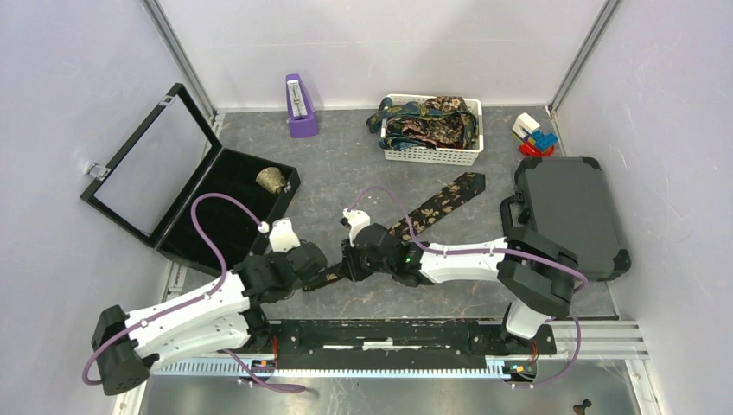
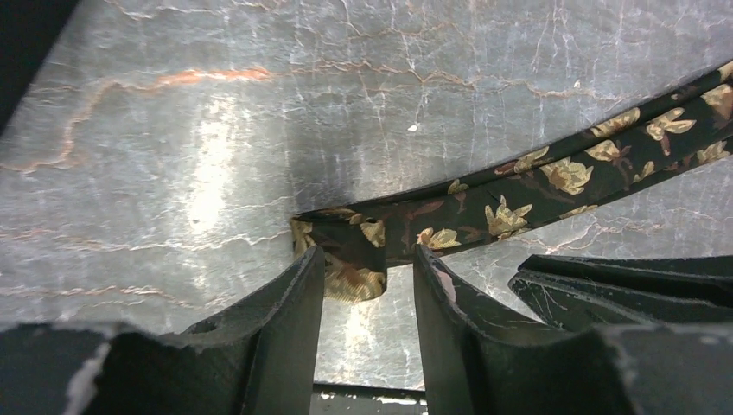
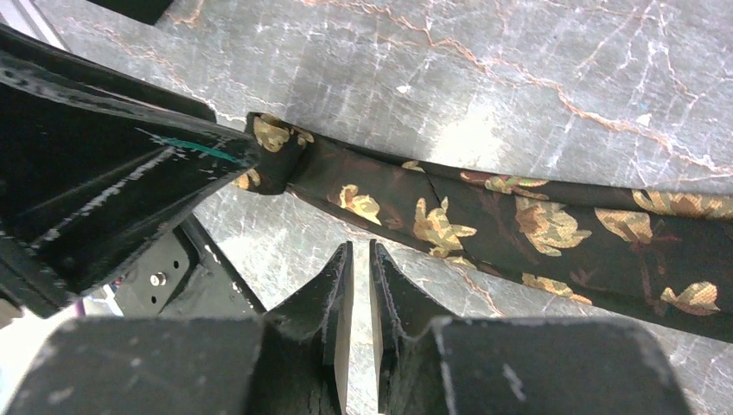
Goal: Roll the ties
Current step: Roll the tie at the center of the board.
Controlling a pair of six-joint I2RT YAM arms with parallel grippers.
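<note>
A dark brown tie with a gold floral print (image 1: 432,207) lies diagonally on the marbled table, its wide pointed end at the far right. Its narrow end (image 2: 346,251) is folded over on itself near the arms. My left gripper (image 2: 366,255) is open, low over the table, with the folded end just at and between its fingertips. In the top view the left gripper (image 1: 315,270) is at the tie's near end. My right gripper (image 3: 360,246) is shut and empty, its tips just short of the tie's near edge (image 3: 484,216). It sits right of the left gripper (image 1: 356,258).
A white basket (image 1: 432,156) with several more ties stands at the back. An open black display case (image 1: 233,186) at the left holds a small olive-gold roll (image 1: 272,179). A purple object (image 1: 300,108), coloured blocks (image 1: 534,134) and a grey hard case (image 1: 570,212) stand around.
</note>
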